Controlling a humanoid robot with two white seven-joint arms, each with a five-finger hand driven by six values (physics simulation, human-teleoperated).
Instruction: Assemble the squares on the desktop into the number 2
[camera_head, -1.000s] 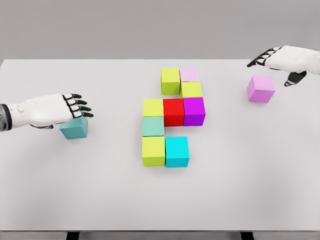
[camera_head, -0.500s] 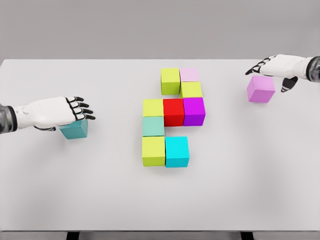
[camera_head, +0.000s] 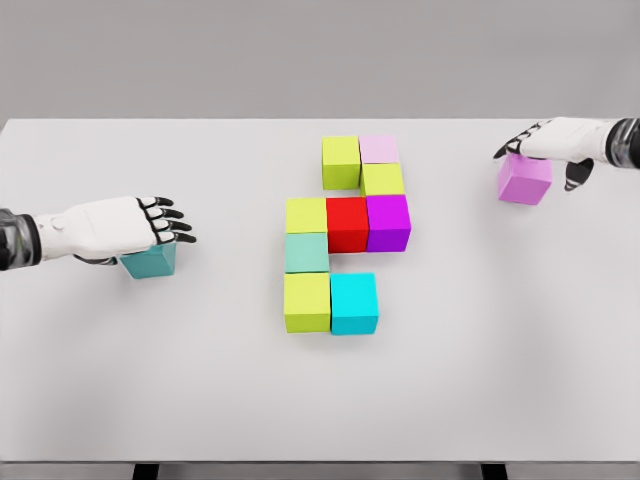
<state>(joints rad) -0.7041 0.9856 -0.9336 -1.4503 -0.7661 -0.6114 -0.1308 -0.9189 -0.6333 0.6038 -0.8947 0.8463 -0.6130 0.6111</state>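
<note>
**A:** What do we have under our left hand (camera_head: 120, 225)?

**B:** A teal cube (camera_head: 150, 262) on the left side of the white table (camera_head: 500, 380). Our palm lies over its top, and the 4 black-tipped fingers (camera_head: 170, 222) reach out flat toward the right, slightly fanned, past the cube's right edge. They are loose and extended, not wrapped around the cube. Whether the palm actually presses on the top, we cannot tell.

**A:** And our right hand (camera_head: 555, 140)?

**B:** It sits at the far right, over the far edge of a pink cube (camera_head: 524, 180). The fingers point left and bend downward over the cube's far left corner, while the thumb (camera_head: 577, 174) hangs down beside its right face. It looks like a loose straddle; we cannot tell whether the grip has closed.

**A:** Where are the rest of the squares?

**B:** 9 sit together mid-table. Farthest back, a lime cube (camera_head: 341, 161) touches a pale lilac cube (camera_head: 379, 150) on its right, and a 2nd lime cube (camera_head: 383, 180) sits just nearer than the lilac one. The next row reads lime (camera_head: 306, 215), red (camera_head: 347, 224), purple (camera_head: 388, 222), left to right. Nearer, a sea-green cube (camera_head: 306, 252) sits under that row's left end, then a lime cube (camera_head: 307, 301) with a cyan cube (camera_head: 354, 302) on its right.

**A:** So both loose cubes lie well apart from the group?

**B:** Yes, 1 on each side.
</note>
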